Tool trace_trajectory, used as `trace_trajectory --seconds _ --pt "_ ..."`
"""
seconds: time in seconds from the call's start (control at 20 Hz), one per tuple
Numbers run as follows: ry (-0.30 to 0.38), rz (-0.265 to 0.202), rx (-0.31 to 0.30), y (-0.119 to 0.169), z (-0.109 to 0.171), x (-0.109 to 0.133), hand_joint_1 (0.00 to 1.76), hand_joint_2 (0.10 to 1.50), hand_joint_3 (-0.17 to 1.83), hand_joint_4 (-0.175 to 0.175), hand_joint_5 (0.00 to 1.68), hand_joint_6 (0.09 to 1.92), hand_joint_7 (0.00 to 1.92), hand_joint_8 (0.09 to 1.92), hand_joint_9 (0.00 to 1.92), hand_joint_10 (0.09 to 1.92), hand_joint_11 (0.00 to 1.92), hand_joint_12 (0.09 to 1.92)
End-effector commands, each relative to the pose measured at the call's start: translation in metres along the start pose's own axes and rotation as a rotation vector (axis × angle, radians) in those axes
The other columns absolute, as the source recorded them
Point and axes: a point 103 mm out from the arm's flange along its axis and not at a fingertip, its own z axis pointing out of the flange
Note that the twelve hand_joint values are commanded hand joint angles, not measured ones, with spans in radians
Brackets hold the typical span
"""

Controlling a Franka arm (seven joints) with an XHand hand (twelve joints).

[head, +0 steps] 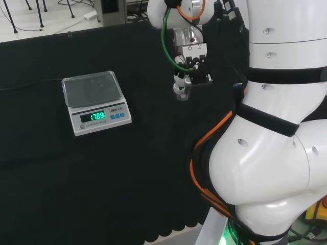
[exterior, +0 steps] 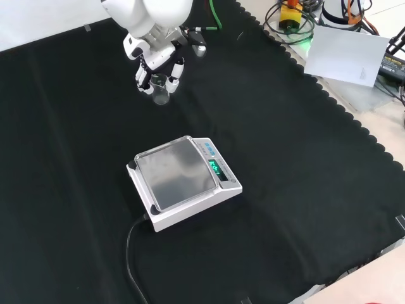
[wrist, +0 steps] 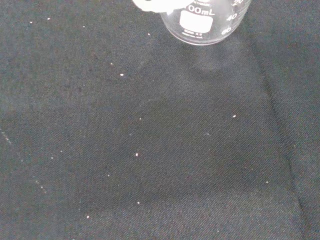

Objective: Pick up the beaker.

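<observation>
The hand [exterior: 158, 63] grasps a clear beaker [exterior: 161, 88], apparently just above the cloth [exterior: 285, 158], beyond the scale [exterior: 183, 180] in the front view.

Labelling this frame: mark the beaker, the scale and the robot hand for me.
beaker [wrist: 202, 22]: wrist view, on its clear glass wall by the printed markings.
scale [exterior: 177, 172]: front view, middle of its metal weighing pan.
robot hand [exterior: 158, 63]: front view, on its fingers around the beaker.
</observation>
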Motion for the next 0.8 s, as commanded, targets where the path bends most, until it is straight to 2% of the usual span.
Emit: trace_trajectory --seconds 0.05,0.35,0.5,0.8 --pt "-0.009 -0.025 0.015 -0.007 -0.017 0.004 1.26 1.18 -0.17 -0.127 0.65 1.1 0.51 0.8 0.87 0.9 0.89 1.06" --pt "-0.055 -0.056 0.072 -0.017 -0.041 0.01 1.26 1.19 -0.17 -0.124 0.68 1.1 0.56 0.82 0.88 0.92 0.9 1.05" --pt "-0.07 -0.062 0.073 -0.023 -0.053 0.012 1.15 1.23 -0.1 -0.167 0.78 1.24 0.57 0.86 0.88 0.96 0.9 1.06" --pt "-0.091 -0.08 0.051 -0.038 -0.074 0.019 1.12 1.23 -0.08 -0.175 0.81 1.26 0.59 0.89 0.89 0.98 0.89 1.06"
